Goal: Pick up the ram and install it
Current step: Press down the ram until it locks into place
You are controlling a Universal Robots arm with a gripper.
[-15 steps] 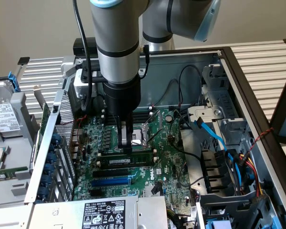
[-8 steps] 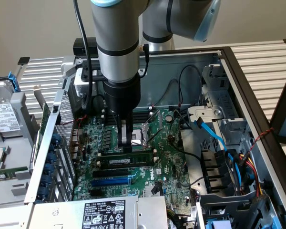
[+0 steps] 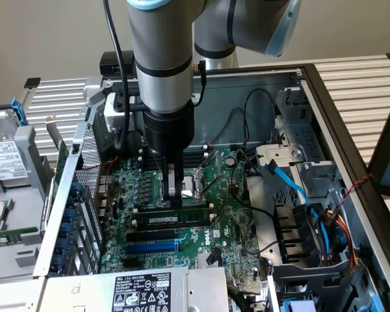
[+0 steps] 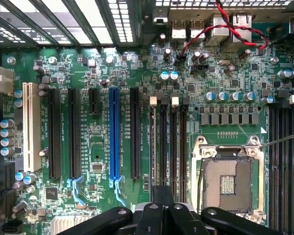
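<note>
**Green stick seated among black slots, closed fingers above**

Green fibreglass, studded with dark chips and a pale label strip, the ram (image 3: pixel 175 220) lies flat and long in one of the black plastic memory slots (image 3: pixel 172 209), its ends at white clips. The gripper (image 3: pixel 174 190), matte black and narrow, hangs upright at the ram's twelve o'clock with its fingers pressed together, holding nothing; whether the tips touch the stick's top edge cannot be told. At the ram's six o'clock runs a glossy blue expansion slot (image 3: pixel 151 247). The square metal processor socket (image 4: pixel 229 182) sits just beside the slots on the green motherboard (image 4: pixel 225 98), inside a grey sheet-steel case (image 3: pixel 260 81).
</note>
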